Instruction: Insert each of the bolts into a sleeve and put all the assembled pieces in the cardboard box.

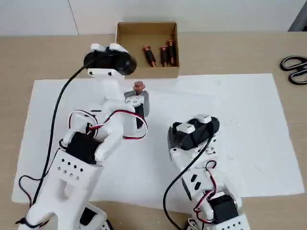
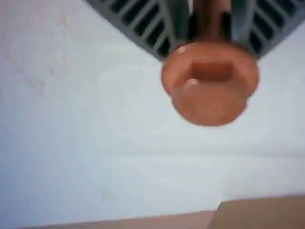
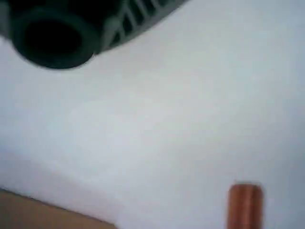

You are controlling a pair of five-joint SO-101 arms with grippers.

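Just short of the cardboard box [image 1: 147, 72], the left pincer [image 1: 138, 99] was clamped on a copper bolt [image 1: 139, 87], its broad head clear of the jaws. The right pincer [image 3: 81, 24] hung lower over the white paper sheet [image 1: 230, 120]. It looked clamped on a black sleeve [image 3: 51, 42], though just one ribbed jaw showed beside it.

The likeliest failure, as I judged it, was a missed insertion. Bolt and sleeve were well apart, so both arms had to line up shank and bore. A slight tilt of either piece could jam the bolt on the sleeve's rim or knock it loose. The bolt could also twist in the grip if pushed off-axis. A dropped part might roll across the paper and off the desk [image 1: 48, 52].

Three assembled pieces [image 1: 164, 53] lay in the right half of the box. Its near wall stood between the bolt and the inside, so a low carry might catch it. Scissors [image 1: 294, 68] lay at the desk's far right, well out of the way. Between the two pincers lay bare paper.
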